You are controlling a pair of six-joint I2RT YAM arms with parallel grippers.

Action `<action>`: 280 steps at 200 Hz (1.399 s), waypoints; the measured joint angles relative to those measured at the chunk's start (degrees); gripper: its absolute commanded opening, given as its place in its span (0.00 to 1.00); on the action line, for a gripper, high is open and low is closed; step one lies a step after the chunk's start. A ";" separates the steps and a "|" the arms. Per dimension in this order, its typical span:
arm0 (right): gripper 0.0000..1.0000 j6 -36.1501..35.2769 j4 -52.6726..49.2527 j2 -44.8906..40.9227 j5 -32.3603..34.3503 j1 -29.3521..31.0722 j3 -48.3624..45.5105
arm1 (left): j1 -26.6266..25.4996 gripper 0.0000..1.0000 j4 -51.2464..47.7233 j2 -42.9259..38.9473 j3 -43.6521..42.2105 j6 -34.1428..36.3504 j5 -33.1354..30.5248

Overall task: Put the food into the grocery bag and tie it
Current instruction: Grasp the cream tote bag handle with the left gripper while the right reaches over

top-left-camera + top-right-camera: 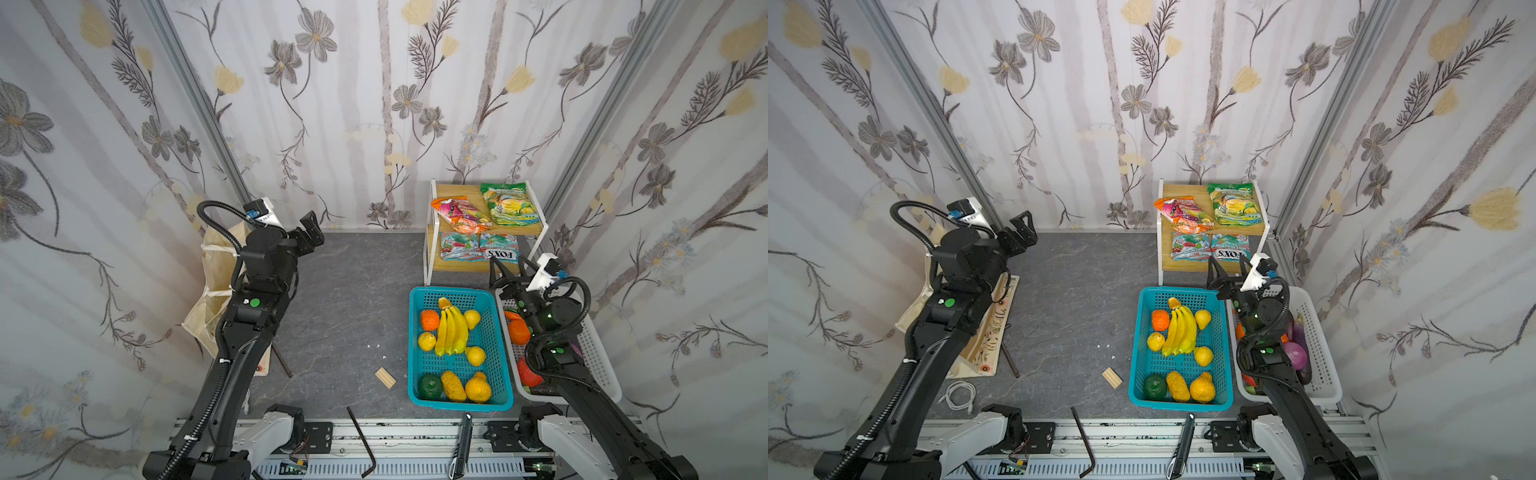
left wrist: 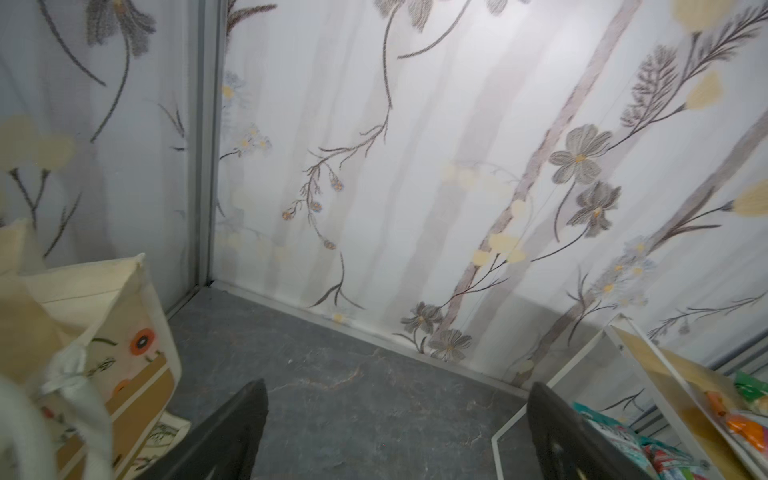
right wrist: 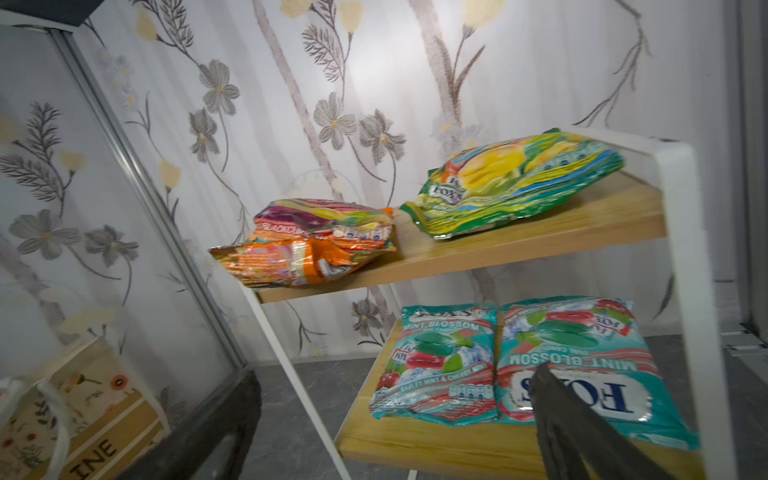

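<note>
Both claws are spread wide and nothing is held. The left gripper (image 1: 312, 230) is raised near the desk's (image 1: 345, 299) rear left corner. The right gripper (image 1: 507, 264) is pointed at the lower shelf, close to the FOX'S packets (image 1: 496, 249).

Location of task items:
- The bag (image 1: 208, 316) is slumped at the desk's left edge, largely hidden behind the left arm.
- The orange packet (image 1: 459, 216) and green packet (image 1: 505, 203) are laid on the upper shelf (image 1: 457, 193), at the rear right corner.
- The bananas (image 1: 451, 332), orange (image 1: 429, 320) and lemon (image 1: 427, 340) are kept in the teal basket (image 1: 415, 353), near the front right.
- The onion (image 1: 1296, 355) is seen in the white basket (image 1: 598, 357), partly covered by the right arm.

No food appears to be bagged yet.

Probable faults:
- A FOX'S packet may be taken by mistake, since the right gripper is aimed at it.
- The shelf frame may be struck when the upper packets are reached.
- Crinkly film may slip from the pads if only an edge is pinched.
- Round fruit may roll away if released outside the bag's mouth. The mouth cannot be judged properly open, so it is likely to need holding by the left gripper.
- The bag may collapse or tip when loaded on one side.
</note>
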 measured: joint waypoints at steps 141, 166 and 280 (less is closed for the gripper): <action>1.00 0.00 -4.79 24.46 -8.74 19.78 18.40 | 20.44 0.91 -22.84 14.34 2.67 7.85 -13.42; 1.00 1.18 -3.61 25.00 -9.22 20.13 18.43 | 21.11 0.58 -21.03 16.52 0.81 7.91 -11.74; 1.00 2.32 -2.75 25.90 -10.54 21.24 18.86 | 13.88 0.00 -19.58 14.60 3.87 9.81 -18.45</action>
